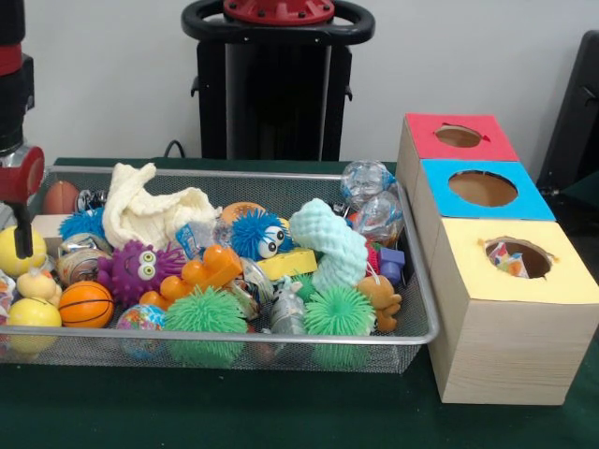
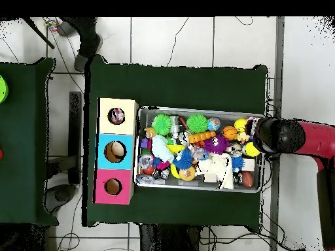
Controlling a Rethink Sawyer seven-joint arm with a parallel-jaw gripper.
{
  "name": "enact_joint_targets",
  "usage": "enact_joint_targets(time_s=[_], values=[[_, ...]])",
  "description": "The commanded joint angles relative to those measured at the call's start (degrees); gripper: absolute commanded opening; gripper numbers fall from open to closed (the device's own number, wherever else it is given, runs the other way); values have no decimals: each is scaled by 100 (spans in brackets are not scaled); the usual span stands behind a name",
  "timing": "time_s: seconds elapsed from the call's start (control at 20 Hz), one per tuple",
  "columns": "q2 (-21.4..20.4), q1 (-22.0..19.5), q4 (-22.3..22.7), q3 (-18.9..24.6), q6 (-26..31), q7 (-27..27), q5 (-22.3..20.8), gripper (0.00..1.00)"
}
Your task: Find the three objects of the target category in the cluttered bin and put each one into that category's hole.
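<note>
The wire bin point(image 1: 412, 281) fills the left and centre of the front frame on the green surface point(image 1: 281, 412), heaped with toys: spiky green balls point(image 1: 204, 313), a purple monster point(image 1: 140, 271), a basketball point(image 1: 85, 304). At right stands the three-hole box point(image 1: 496, 309); something patterned shows inside its yellow hole point(image 1: 518, 257). The arm point(image 1: 19, 140) hangs at the left edge; whether its claw is open or closed, I cannot tell.

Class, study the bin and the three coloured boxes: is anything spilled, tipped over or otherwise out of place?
Nothing stands out. The toys are heaped but all inside the wire bin, none on the green table. The three boxes stand upright in a row; the yellow box already holds something in its hole.
</note>
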Motion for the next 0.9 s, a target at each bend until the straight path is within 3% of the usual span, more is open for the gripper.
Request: enact_joint_targets(time_s=[0.05,0.55,0.9], values=[[245,-57,-99,139,-95,-1665,-262,100],[392,-204,-305,280,171,-2104,-162,100],[578,-191,-479,202,182,-2107,-258,100]])
